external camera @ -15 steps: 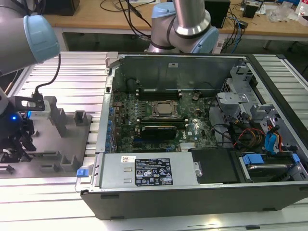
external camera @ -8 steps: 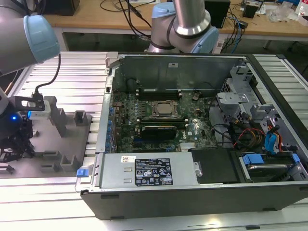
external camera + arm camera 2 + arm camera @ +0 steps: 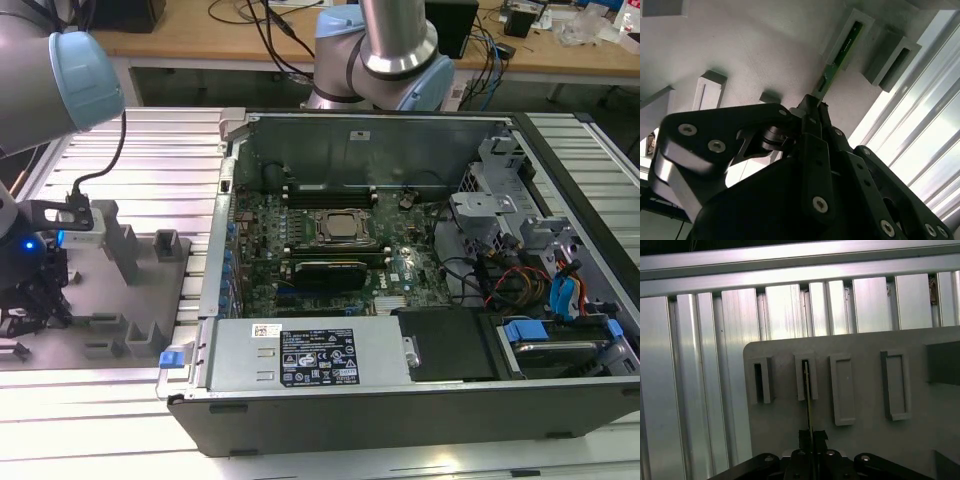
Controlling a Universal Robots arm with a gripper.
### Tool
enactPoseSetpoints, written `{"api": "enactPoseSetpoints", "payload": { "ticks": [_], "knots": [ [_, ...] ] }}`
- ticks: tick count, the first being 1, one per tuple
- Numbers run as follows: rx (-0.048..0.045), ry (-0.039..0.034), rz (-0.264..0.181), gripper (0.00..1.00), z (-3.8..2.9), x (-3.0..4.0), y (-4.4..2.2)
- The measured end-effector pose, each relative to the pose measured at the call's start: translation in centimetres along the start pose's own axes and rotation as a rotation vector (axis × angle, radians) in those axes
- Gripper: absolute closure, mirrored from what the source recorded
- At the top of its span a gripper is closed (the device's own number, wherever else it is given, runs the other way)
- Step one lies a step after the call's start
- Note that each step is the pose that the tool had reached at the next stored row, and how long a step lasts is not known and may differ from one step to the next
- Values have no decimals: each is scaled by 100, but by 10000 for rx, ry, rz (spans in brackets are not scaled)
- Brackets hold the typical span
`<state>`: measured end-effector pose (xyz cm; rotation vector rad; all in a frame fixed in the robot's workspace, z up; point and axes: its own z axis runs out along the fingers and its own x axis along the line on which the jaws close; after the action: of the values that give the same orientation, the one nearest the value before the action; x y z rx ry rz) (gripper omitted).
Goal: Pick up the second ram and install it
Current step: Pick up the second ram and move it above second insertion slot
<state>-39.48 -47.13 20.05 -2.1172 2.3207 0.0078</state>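
The second ram point(image 3: 839, 52) is a thin green stick whose far end sits in a grey slotted holder point(image 3: 800, 385) on the grey fixture plate point(image 3: 120, 300). In the first wrist view the second ram point(image 3: 808, 395) shows edge-on, running from that holder to my fingers. My gripper point(image 3: 813, 103) is shut on the stick's near end, with the black fingertips point(image 3: 804, 436) pressed against both faces. In the exterior view my gripper point(image 3: 38, 295) hangs low over the plate at the exterior view's left, well away from the open computer case point(image 3: 230, 180).
Several other grey holder blocks point(image 3: 125, 250) stand on the plate, and one slot point(image 3: 760, 381) lies beside the ram's. The case holds the motherboard point(image 3: 400, 265), CPU socket point(image 3: 340, 228) and power supply point(image 3: 310, 355). Ribbed aluminium table point(image 3: 170, 150) surrounds it. An arm base point(image 3: 385, 60) stands behind.
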Motion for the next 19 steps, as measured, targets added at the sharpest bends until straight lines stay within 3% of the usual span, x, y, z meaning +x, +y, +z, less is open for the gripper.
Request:
{"api": "enactPoseSetpoints", "payload": {
  "ticks": [3,7,12,19],
  "knots": [
    [2,-1,0,86,-8,0,0],
    [1,-1,0,86,-88,-1,0],
    [1,1,0,86,-120,-1,0],
    [1,1,-1,86,-212,-2,0]
  ]
}}
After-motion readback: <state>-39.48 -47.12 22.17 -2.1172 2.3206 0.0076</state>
